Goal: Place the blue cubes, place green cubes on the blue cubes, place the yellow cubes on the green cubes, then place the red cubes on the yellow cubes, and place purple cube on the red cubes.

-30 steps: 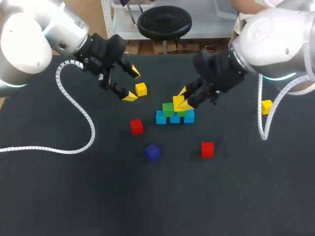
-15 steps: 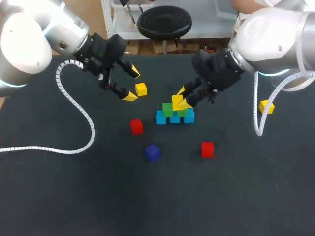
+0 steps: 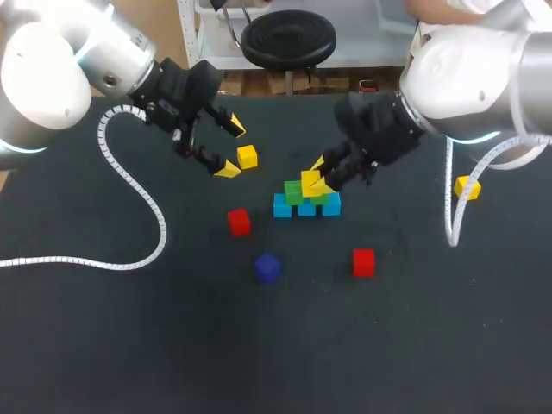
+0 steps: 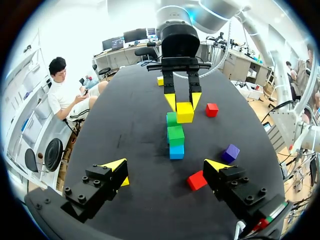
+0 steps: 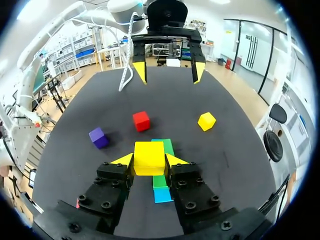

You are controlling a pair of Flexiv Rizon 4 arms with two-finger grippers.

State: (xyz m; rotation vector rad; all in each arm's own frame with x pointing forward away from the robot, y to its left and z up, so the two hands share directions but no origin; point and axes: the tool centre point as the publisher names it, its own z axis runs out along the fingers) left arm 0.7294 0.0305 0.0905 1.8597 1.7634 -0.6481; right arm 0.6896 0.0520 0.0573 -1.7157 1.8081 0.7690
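Over the middle of the counter (image 3: pixel 129 345), the right tool (image 3: pixel 318 173) stays clenched on a yellow cube (image 5: pixel 149 156). During the last second it carries that cube a little to the left. The cube now hangs above the seam between the two green cubes (image 3: pixel 294 192), which sit on the row of blue cubes (image 3: pixel 282 207). The pictures do not show whether its underside already touches the greens. The shift is small and slowing, so I judge this to be the final lining-up before the cube is set down.

Nothing else moves. The left tool (image 3: pixel 230 148) keeps its place at the far left with its fingers spread and empty. A second yellow cube (image 3: pixel 247 156) lies just beside its near fingertip. A third yellow cube (image 3: pixel 467 186) remains well off to the right. The red cubes, one near left of the stack (image 3: pixel 239 222) and one near right (image 3: pixel 363 261), lie untouched on the counter. So does the purple cube (image 3: pixel 266 267).

For the task, the blue and green layers look finished and the yellow layer is only starting. The cube must land squarely across both greens, because an off-centre release could tip it off or nudge a green out of line. Red and purple are still to come.
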